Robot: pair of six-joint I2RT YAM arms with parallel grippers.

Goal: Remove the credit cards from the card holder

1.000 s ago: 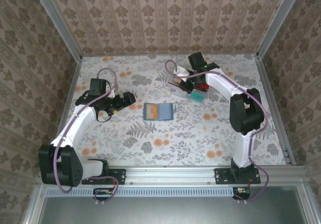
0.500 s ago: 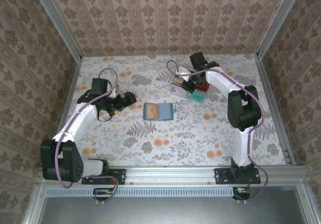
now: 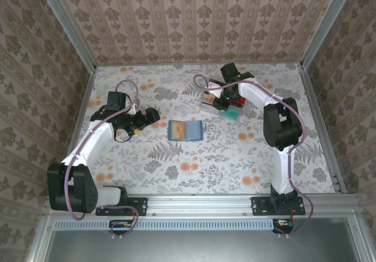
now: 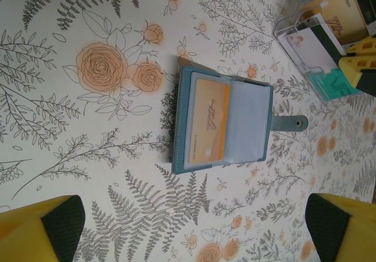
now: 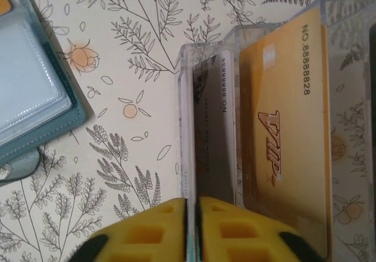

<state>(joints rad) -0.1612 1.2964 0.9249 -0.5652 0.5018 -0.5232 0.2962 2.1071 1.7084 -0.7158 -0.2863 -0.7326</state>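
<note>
Orange card [image 4: 210, 121]: likely stiff, slick, light; pinch at pocket mouth.
Left fingers [image 4: 56, 227]: wide open, empty.
Right fingers [image 5: 147, 232]: nearly closed; hold unclear.

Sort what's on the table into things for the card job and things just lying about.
For the job: teal card holder; orange card in its pocket; gold card, pale card, teal card and red card, all in the clear tray.
Lying about: nothing.
</note>
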